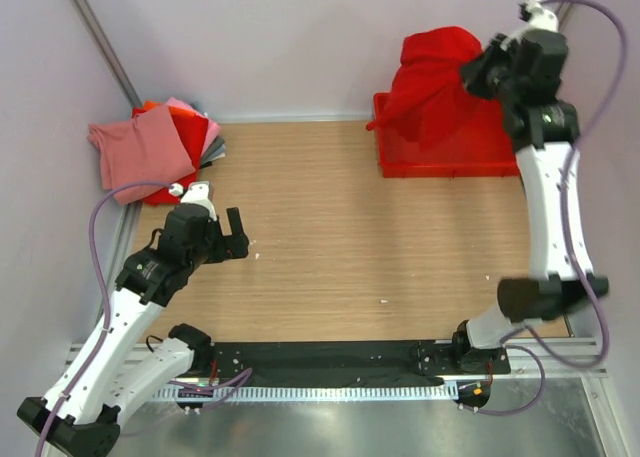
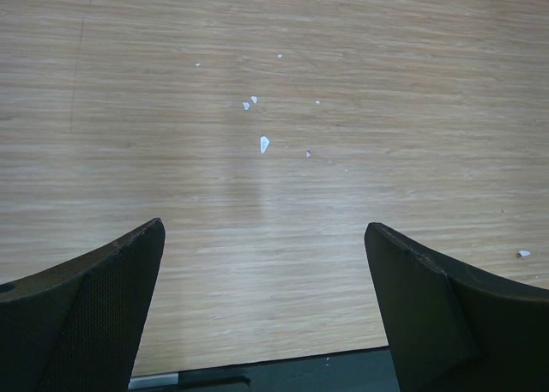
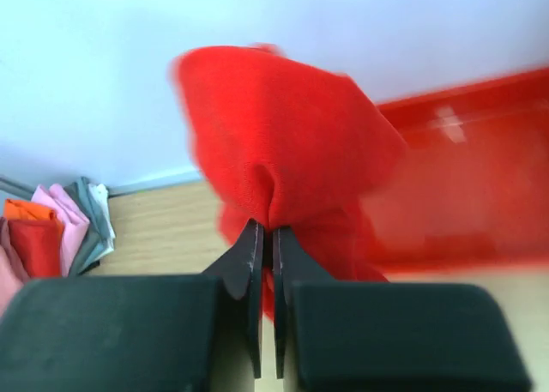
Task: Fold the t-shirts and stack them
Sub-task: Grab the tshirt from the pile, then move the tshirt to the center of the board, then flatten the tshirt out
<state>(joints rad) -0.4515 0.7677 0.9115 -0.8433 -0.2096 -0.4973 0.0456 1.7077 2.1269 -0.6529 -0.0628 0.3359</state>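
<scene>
My right gripper [image 1: 470,74] is shut on a bright red t-shirt [image 1: 432,82] and holds it bunched up in the air above the red tray [image 1: 450,159] at the back right. In the right wrist view the jaws [image 3: 266,231] pinch a fold of the red cloth [image 3: 283,135]. A stack of folded t-shirts [image 1: 160,149] in dusty pink, red, orange and grey lies at the back left; it also shows in the right wrist view [image 3: 51,229]. My left gripper [image 1: 238,233] is open and empty over bare wood [image 2: 266,238], in front of the stack.
The wooden table [image 1: 340,237] has small white crumbs [image 2: 263,143] on it. A black strip [image 1: 330,362] runs along the near edge. Pale walls enclose the back and sides.
</scene>
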